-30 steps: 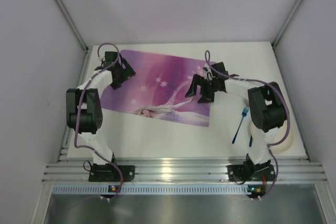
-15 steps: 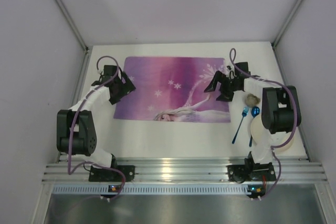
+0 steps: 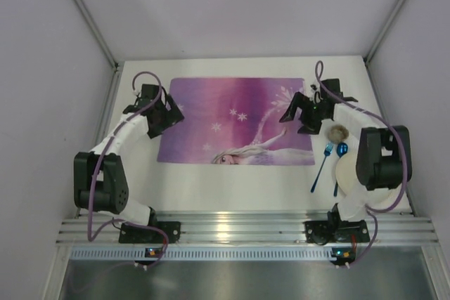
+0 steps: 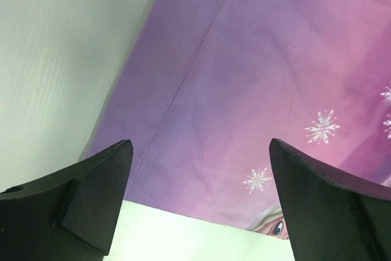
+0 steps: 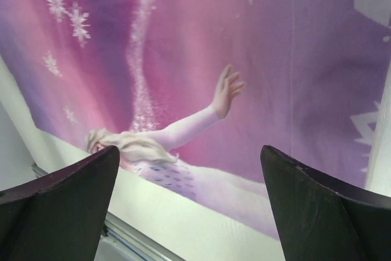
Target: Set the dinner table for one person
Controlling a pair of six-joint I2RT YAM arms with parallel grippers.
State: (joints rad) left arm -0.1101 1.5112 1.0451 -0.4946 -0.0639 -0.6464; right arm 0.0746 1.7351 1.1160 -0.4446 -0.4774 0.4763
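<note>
Pale walls (image 3: 232, 12) all round, a silver rail (image 3: 246, 230) at the near edge, and the white tabletop (image 3: 232, 191) spread beneath both claws. A purple-pink placemat (image 3: 232, 114) lies flat in the middle, its long axis running left to right, square to the rail. The left claw (image 3: 171, 115) is over the mat's left short edge and the right claw (image 3: 294, 120) over its right one. Both are released, with fingers spread wide in the wrist views and nothing between them. Neither touches the mat.

Here's what matters: all the tableware sits on the right. The blue fork (image 3: 323, 166) lies just off the mat's right edge, long axis near-to-far. A blue spoon (image 3: 341, 151) lies beside it, and a white plate (image 3: 346, 173) is partly hidden by the right arm (image 3: 380, 156). There's a small brownish round thing (image 3: 338, 132) too. All of it lies outward and nearward of the right claw, so that one looks best placed. The left claw is well apart.
</note>
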